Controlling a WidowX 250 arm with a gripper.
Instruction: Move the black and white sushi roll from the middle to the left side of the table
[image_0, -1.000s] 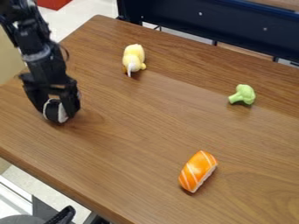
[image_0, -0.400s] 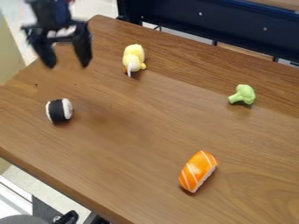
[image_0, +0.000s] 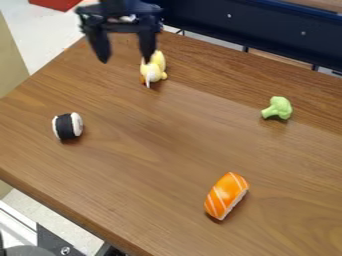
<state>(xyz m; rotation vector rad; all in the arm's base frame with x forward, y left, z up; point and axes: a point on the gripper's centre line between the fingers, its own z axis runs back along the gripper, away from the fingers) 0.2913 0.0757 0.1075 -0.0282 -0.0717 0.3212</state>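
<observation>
Four small toys lie on one desk. Nearest the hand in the view is one yellow toy, partly behind a fingertip. Two are sushi pieces: one black-and-white roll, apart from the hand, and one orange-topped piece, the farthest of the four from it in the view. One green broccoli makes the fourth, also well apart from the hand.

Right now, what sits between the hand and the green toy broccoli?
In the camera view, the yellow toy lies between the hand and the toy broccoli, partly hidden by the hand. From there on, just wood tabletop.
</observation>
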